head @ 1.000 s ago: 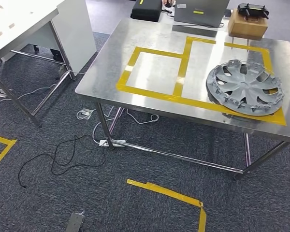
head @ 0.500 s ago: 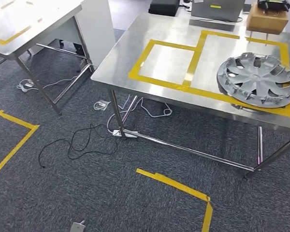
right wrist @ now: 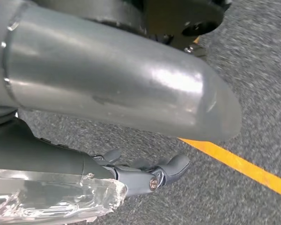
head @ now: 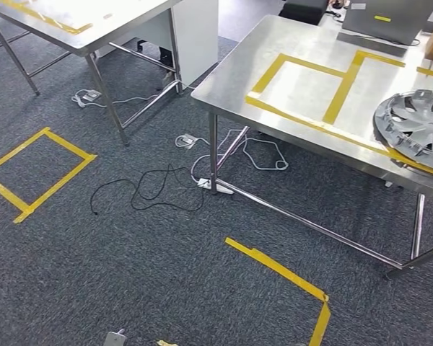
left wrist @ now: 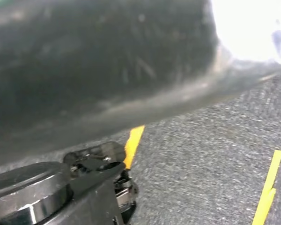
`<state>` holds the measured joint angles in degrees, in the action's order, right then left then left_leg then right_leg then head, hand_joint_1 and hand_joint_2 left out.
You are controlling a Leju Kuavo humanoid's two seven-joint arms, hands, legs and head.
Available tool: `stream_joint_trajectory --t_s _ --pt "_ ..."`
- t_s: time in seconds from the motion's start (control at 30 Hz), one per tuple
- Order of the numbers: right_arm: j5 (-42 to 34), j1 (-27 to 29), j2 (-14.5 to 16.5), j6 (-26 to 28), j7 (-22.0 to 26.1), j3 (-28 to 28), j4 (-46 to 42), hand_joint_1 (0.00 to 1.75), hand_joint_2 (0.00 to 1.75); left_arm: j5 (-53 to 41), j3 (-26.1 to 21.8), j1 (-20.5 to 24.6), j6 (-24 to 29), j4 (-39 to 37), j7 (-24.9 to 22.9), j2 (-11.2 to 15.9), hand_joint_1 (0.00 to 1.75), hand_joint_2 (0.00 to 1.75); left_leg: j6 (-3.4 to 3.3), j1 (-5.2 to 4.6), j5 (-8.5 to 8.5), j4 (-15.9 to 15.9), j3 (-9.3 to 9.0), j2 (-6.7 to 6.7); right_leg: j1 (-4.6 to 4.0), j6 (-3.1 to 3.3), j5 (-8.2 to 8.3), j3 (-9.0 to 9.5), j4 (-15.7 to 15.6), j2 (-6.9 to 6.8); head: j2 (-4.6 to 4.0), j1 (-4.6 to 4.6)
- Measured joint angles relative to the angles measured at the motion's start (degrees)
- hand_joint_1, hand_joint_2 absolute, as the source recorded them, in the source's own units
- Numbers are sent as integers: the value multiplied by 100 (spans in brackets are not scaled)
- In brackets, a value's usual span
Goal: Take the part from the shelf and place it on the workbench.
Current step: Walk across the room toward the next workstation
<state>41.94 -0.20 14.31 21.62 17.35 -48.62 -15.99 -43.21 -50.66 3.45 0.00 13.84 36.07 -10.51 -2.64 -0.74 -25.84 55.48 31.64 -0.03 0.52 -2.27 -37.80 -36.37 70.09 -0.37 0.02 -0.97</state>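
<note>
Carpet [head: 149, 288], dark grey and speckled, fills the foreground of the head view, crossed by a yellow tape corner [head: 291, 277] near the robot's feet and a taped square [head: 37, 169] off to the left. Beyond these a black cable [head: 149, 191] loops across the floor toward a white power strip [head: 214, 186] at the foot of the workbench [head: 242, 76]. On that steel-topped workbench, inside yellow tape outlines, the part [head: 416, 130], a grey wheel cover, lies flat at the right edge of the picture, partly cut off. A second steel table [head: 89, 36] stands farther back on the left, and a laptop [head: 391, 18] sits at the workbench's far side. The right wrist view finds the right hand [right wrist: 146, 173] hanging above the carpet, its dark fingers [right wrist: 174, 166] stretched out and nothing held between them. The left wrist view is blurred, and whether the left hand is spread or closed cannot be told.
</note>
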Motion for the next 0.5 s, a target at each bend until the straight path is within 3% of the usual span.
stream_joint_trajectory --t_s 0.03,0.07,0.1,0.17,0.23,0.27,0.33,0.37,0.4,0.47,0.5 --pt "0 -4 -3 0 -1 0 2 0 0 0 0 -4 0 0 0 -3 0 0 -8 -22 77 5 98 -67 -18 27 -45 -4 235 20 0 2" --pt "0 -7 -5 0 -1 -1 4 0 0 0 -1 -10 0 0 0 -4 0 0 -11 -41 153 10 192 -136 -37 61 50 79 284 31 0 3" --pt "0 -11 -7 0 -1 -1 5 0 0 0 -1 -14 0 0 0 -5 0 0 -9 -58 229 14 282 -208 -60 104 235 262 122 56 0 3" --pt "0 -25 -9 0 -1 -1 7 0 0 0 -2 -9 0 0 1 -14 0 0 4 -88 378 22 436 -360 -105 219 509 858 -693 257 0 3" --pt "0 -44 -13 0 1 1 12 0 0 0 -2 0 0 0 2 -28 0 0 29 -107 525 24 530 -492 -118 277 482 1343 -1472 450 0 9" --pt "1 -54 -14 0 1 1 18 0 0 0 -2 -2 0 0 2 -32 0 0 51 -107 592 21 557 -547 -125 281 438 1429 -1647 464 0 3" --pt "0 -65 -10 -1 -1 -1 33 0 0 0 -2 -29 2 0 2 -21 0 0 109 -106 673 17 614 -628 -113 289 504 1362 -1677 338 -1 -16" --pt "0 -70 -8 -3 -1 -2 40 0 0 -1 -3 -47 3 -1 2 -18 0 0 151 -103 570 78 659 -566 -98 323 560 1307 -1675 257 -1 -13" --pt "0 -66 -6 -5 -1 -3 46 0 0 -1 -3 -59 5 -1 2 -16 0 0 204 -92 346 238 720 -453 -78 350 626 1240 -1677 165 -2 9" --pt "1 -52 -6 -7 -1 -5 52 0 0 -1 -4 -53 7 -2 2 -20 0 0 328 -9 -310 893 872 -165 -63 374 744 1101 -1671 -22 -2 49" --pt "1 -47 -7 -7 -1 -8 54 0 0 0 -4 -44 7 -2 2 -20 0 0 391 50 -544 1302 939 -92 -59 354 796 1031 -1660 -123 -2 57"
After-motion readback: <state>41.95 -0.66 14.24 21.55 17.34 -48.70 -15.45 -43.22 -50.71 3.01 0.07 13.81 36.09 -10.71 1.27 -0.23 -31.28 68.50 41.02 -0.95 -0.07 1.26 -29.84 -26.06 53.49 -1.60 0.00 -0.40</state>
